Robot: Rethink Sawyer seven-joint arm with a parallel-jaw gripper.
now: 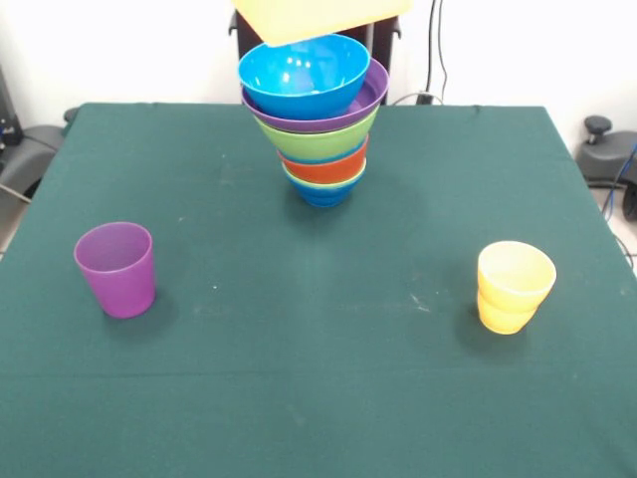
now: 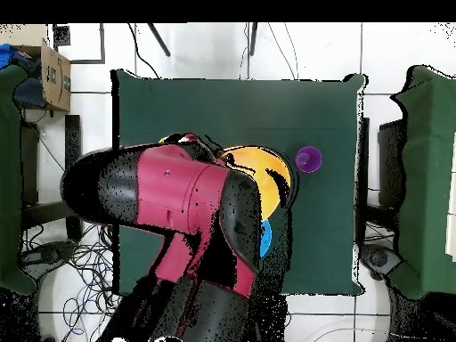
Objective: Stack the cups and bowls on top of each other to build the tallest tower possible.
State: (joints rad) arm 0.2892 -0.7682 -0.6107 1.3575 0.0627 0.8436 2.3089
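The tower (image 1: 317, 129) stands at the table's far middle. From the bottom it holds a small dark blue bowl (image 1: 323, 193), a red-orange bowl (image 1: 323, 167), a large green bowl (image 1: 314, 139), the wide purple bowl (image 1: 328, 118) and a large blue bowl (image 1: 304, 75). A large yellow bowl (image 1: 318, 15) hangs tilted just above the blue one, held from above; it also shows in the overhead view (image 2: 260, 174). My gripper is hidden above the picture's edge and under my arm (image 2: 178, 205). The purple cup (image 1: 116, 269) stands front left and the yellow cup (image 1: 514, 287) front right, both upright.
The green cloth table (image 1: 318, 398) runs to its edges on all sides. In the overhead view the purple cup (image 2: 308, 159) stands beside the yellow bowl. Chairs and cables lie around the table.
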